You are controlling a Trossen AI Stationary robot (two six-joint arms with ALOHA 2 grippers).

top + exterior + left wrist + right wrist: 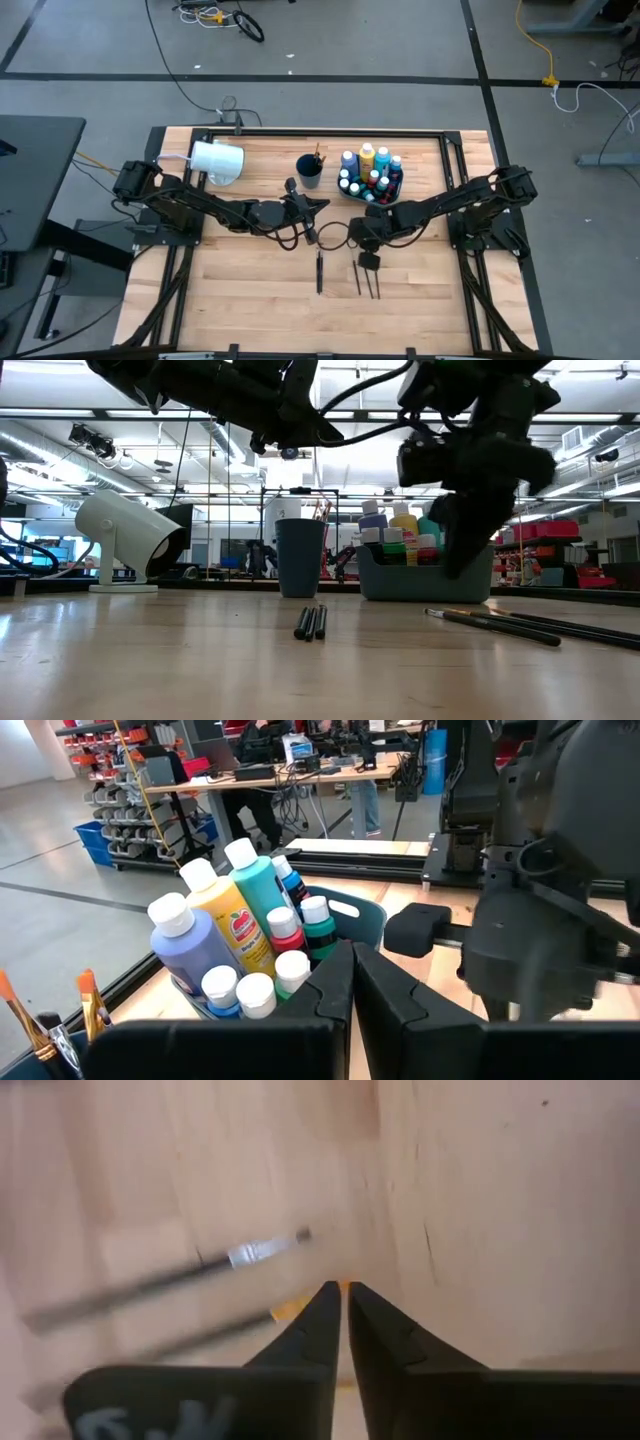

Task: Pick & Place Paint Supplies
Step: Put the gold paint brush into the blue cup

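A grey bin (399, 187) at the far middle holds several white-capped paint bottles (235, 920). Left of it stands a dark cup (309, 176) with brushes in it. Two thin paintbrushes (364, 281) lie flat on the wood, and more (319, 272) lie to their left. My right gripper (370, 261) points steeply down, shut, over the two brushes' far ends. One brush with a silver ferrule (258, 1253) lies beside it, and one with an orange end (286, 1311) lies at its fingertips (343, 1287). My left gripper (352, 955) hangs shut and level, high beside the bin. My right gripper has its shut fingertips right at the orange end (286, 1311) of a brush, coming from above. In the low view both brushes (492, 626) lie flat on the table under the fingers. Whether the fingers touch the brush, I cannot tell.
A large white cylinder (217, 162) lies at the far left on a round foot. A black rail frame (330, 133) runs along the table's far edge and sides. Bare wood (250, 300) stretches across the near half.
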